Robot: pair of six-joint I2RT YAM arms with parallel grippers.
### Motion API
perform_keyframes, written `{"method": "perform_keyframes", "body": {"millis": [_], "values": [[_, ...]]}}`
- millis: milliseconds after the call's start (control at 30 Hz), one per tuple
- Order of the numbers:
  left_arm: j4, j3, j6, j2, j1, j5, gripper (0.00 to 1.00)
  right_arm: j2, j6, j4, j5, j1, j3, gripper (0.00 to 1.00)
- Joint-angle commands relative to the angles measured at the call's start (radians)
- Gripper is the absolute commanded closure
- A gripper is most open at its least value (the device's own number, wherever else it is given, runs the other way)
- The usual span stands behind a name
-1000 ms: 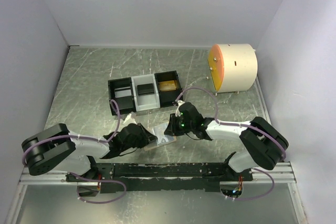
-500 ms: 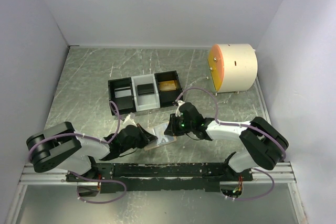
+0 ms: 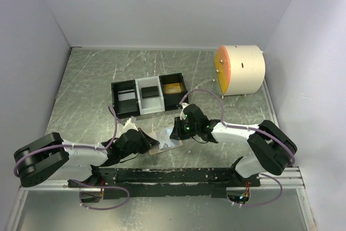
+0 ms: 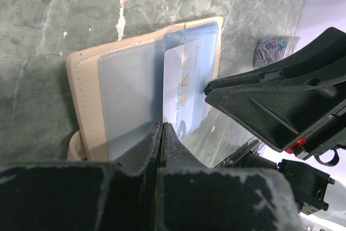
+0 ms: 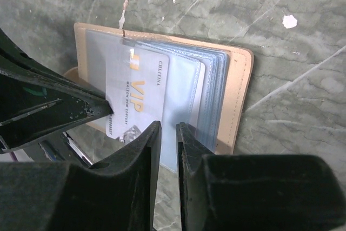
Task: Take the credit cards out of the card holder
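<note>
Card holder: my left claw just closed on the silver card.
Right claw, almost shut, is over the holder; pulling can begin.

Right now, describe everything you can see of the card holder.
The card holder lies open and flat on the marbled grey table, between the two arms. Its outer cover looks like tan leather with a seam along the rim; inside is a stack of pale blue, clear plastic sleeves. A silvery card with gold VIP lettering sticks partway out of one sleeve. The left tool, closed, meets that card's edge; the right tool is over the sleeves.
</note>
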Motion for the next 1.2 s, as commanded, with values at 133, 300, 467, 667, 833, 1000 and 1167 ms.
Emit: {"method": "perform_keyframes", "body": {"millis": [133, 300, 467, 667, 833, 1000, 1167], "values": [[-0.076, 0.026, 0.04, 0.01, -0.005, -0.008, 0.93, -0.045, -0.083, -0.145, -0.017, -0.011, 0.065, 0.78], [-0.043, 0.026, 0.041, 0.027, -0.005, 0.004, 0.91, -0.056, -0.091, -0.116, -0.088, -0.011, 0.096, 0.74], [-0.035, 0.02, 0.036, 0.022, -0.005, 0.004, 0.89, 0.027, -0.125, -0.095, -0.171, -0.011, 0.135, 0.72], [-0.03, 0.004, 0.036, -0.002, -0.005, 0.004, 0.78, 0.109, -0.143, -0.139, -0.104, -0.012, 0.123, 0.72], [0.052, -0.029, 0.038, -0.001, -0.005, 0.016, 0.66, 0.132, -0.13, -0.13, -0.069, -0.012, 0.084, 0.72], [0.123, -0.059, 0.01, 0.02, -0.005, 0.01, 0.63, 0.102, -0.074, -0.081, -0.039, -0.011, 0.02, 0.72], [0.222, -0.087, -0.007, 0.064, -0.004, 0.018, 0.62, 0.118, -0.039, -0.036, -0.05, -0.014, -0.024, 0.72]]}}
